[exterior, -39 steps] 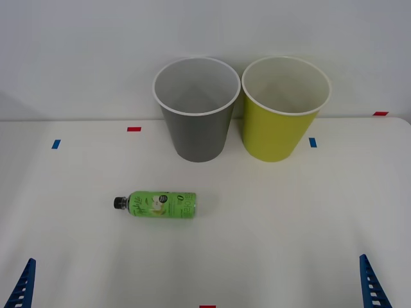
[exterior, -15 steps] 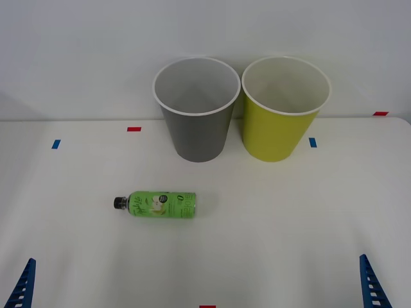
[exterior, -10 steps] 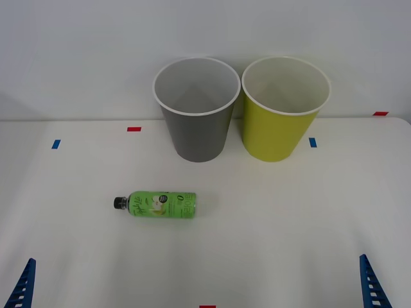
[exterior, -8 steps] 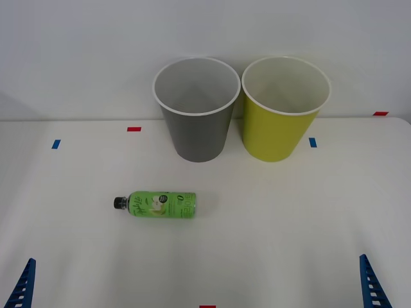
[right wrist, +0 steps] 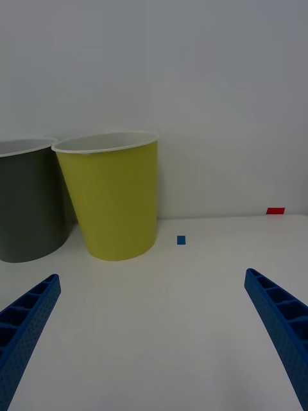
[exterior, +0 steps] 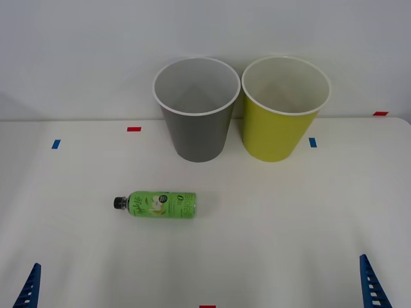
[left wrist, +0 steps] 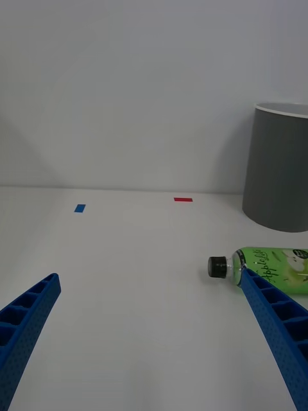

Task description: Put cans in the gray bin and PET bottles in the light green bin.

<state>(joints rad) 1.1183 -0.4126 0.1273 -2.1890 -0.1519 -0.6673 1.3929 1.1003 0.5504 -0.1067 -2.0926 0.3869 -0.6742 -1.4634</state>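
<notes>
Green clear-plastic PET bottle (exterior: pixel 156 205) with black cap lying on white table (exterior: pixel 289 224), near side of round gray bin (exterior: pixel 196 109) and yellow-green bin (exterior: pixel 284 108). Left gripper (left wrist: pixel 151 340) spread, empty, nearest; right gripper (right wrist: pixel 154 334) spread, parked. Advisable: pinch across label mid-body, avoid rolling.
</notes>
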